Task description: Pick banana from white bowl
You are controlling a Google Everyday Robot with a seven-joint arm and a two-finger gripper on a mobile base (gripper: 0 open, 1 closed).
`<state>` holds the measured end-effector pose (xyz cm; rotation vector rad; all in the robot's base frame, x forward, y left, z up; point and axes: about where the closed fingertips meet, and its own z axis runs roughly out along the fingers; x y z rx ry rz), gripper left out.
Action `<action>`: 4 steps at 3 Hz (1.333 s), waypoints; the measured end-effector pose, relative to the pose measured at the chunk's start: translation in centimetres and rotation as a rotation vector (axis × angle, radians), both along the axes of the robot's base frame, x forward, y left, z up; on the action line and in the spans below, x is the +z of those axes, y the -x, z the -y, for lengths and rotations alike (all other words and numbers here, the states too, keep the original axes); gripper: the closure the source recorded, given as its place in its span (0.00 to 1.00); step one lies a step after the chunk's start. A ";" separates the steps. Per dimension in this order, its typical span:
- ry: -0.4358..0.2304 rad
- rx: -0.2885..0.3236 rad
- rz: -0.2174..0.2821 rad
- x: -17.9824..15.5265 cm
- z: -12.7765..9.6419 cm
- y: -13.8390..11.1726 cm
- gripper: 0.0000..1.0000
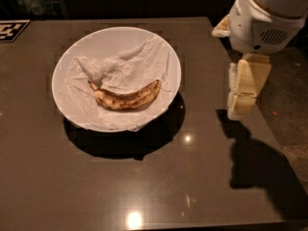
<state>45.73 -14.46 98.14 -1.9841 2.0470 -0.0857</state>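
The white bowl [103, 40] sits on the far left half of a dark, glossy table [144, 186], its far rim close to the table's far edge and its left rim well inside the left side of the view. A crumpled white paper napkin [120, 66] lines the bowl, bunched toward the far left and spreading to the right rim. The banana [129, 97] lies on this napkin in the near part of the bowl, curved with its ends turned up toward the far side. It is yellow with heavy brown speckling, and its left end is tucked against the napkin's bunched fold. Its right end stops short of the bowl's right rim. The gripper [240, 107] hangs well to the right of the bowl, pointing down over the table's right edge, below a rounded white arm housing [264, 18]. Whether it is spread or closed cannot be told, and nothing is seen in its hold. Between the bowl's right rim and the gripper lies a strip of bare tabletop, and the near half of the table is open surface with bright glare spots [134, 219]. The gripper's shadow [255, 162] falls on the near right part of the table. A black-and-white marker [10, 30] lies at the far left corner.
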 end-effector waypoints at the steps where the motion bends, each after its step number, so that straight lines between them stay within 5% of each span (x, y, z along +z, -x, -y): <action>1: -0.005 -0.001 0.013 0.2 -0.2 -0.2 0.00; 2: -0.009 0.020 0.025 0.0 -2.0 -0.5 0.00; 4: 0.039 0.114 -0.013 -0.5 -9.4 -2.4 0.00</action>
